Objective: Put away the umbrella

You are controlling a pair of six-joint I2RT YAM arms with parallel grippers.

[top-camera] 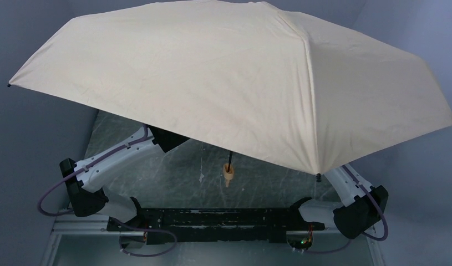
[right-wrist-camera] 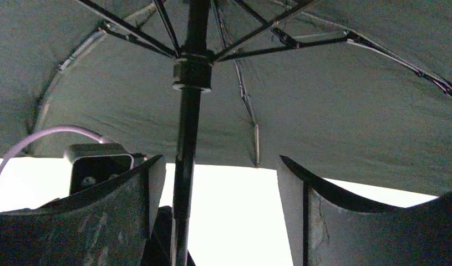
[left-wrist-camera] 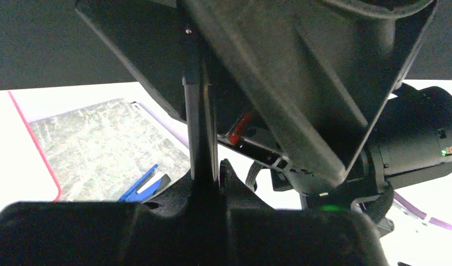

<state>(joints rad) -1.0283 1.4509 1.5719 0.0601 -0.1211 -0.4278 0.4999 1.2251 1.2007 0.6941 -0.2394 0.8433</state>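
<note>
The umbrella is wide open, and its big tan top is the closest thing. Its thin pole stands up in the middle. The top could tip or spin around the pole, because only one small pinch holds it. The left pincer is pressed together on the pole. The right pincer is spread wide, with a finger on each side of the pole, and does not seem to squeeze it.

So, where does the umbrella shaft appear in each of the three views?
Top external: shaft, short piece at centre, under the canopy edge.
Left wrist: shaft, dark vertical bar, left of centre.
Right wrist: shaft, vertical, left of centre.
Shared landmark: canopy, tan above, dark beneath.
</note>
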